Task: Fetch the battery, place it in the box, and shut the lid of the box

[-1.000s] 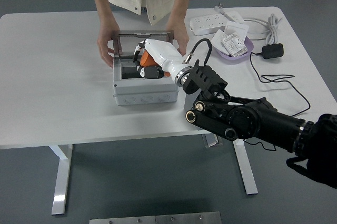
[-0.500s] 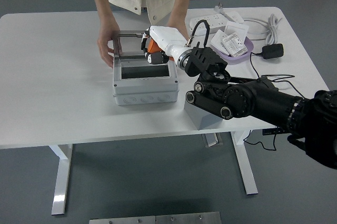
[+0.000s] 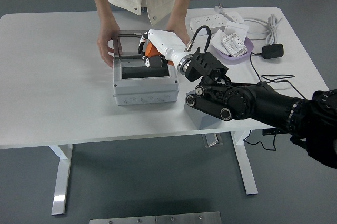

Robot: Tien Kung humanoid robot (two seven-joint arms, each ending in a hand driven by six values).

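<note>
The grey box (image 3: 145, 95) stands on the white table (image 3: 52, 87), left of centre. Its clear lid (image 3: 129, 35) is upright at the back. A person at the far side steadies it with one hand (image 3: 107, 45) on the left and the other hand (image 3: 179, 31) at the right rear corner. My right hand (image 3: 149, 56), white with orange and black parts, hovers over the box's back edge, just in front of the lid. The box's inside (image 3: 142, 71) looks dark, and I cannot make out the battery there. Nothing shows of my left arm.
A purple bowl (image 3: 247, 53) holding packets sits right of the box. Behind it are a white power strip (image 3: 208, 22) and a coiled cable. A black adapter (image 3: 273, 51) trails its cable over the right side. A grey block (image 3: 197, 114) lies under my forearm.
My right hand has moved back to the lid. Over the last half second it has shifted slightly left. The person's hands have stayed put.
</note>
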